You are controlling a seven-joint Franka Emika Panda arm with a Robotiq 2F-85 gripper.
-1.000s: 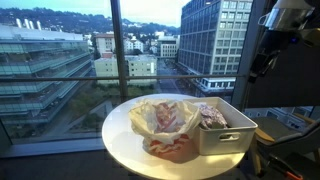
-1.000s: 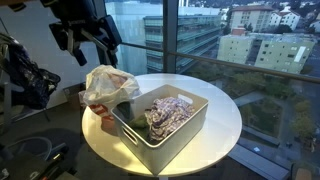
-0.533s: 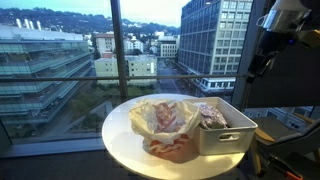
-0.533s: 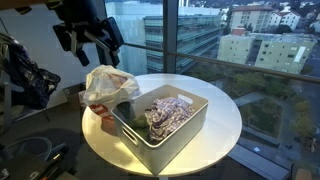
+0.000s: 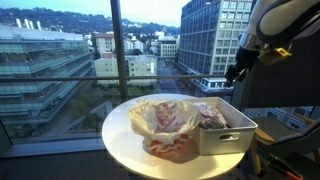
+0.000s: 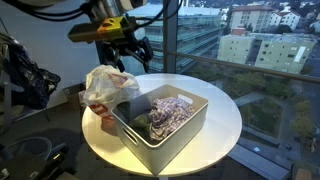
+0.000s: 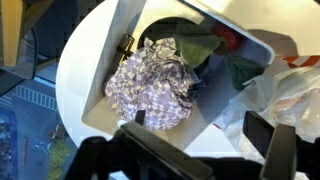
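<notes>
**Wrist view: gripper point(image 7: 200, 125) wide open and empty above the plastic tub point(image 7: 100, 118)**

Window wall point(image 5: 60, 60): floor-to-ceiling glass runs behind the work area in both exterior views. Office blocks and a street show beyond it in dusk light.

Bench point(image 5: 120, 135): a round white top set close to the glass. It also shows in an exterior view point(image 6: 215, 120) and as a white arc in the wrist view point(image 7: 85, 70). It carries the two items below.

Plastic tub point(image 5: 225, 138): a rectangular, straight-walled container standing flat on the bench, toward one edge. An exterior view point(image 6: 175, 135) shows its long wall and open top.

Plastic bag point(image 5: 165, 118): crumpled and translucent, with reddish contents. It stands upright against the tub's side and touches it point(image 6: 108, 85). The wrist view catches it at the right edge point(image 7: 290, 95).

Patterned cloth point(image 7: 150, 80): a bunched, light-coloured, speckled fabric lying inside the tub, on its floor. It is visible in both exterior views point(image 5: 212, 117) point(image 6: 165, 110). Darker green leaves lie just beside it in the same tub, and the two touch.

Gripper point(image 6: 130, 55): it hangs in the air above the tub and bag, well apart from both, pointing downward. Its jaws are spread fully and nothing sits between them. It touches nothing. An exterior view point(image 5: 236, 72) places it over the far end of the tub. The wrist view looks straight down past both fingers onto the patterned cloth.
</notes>
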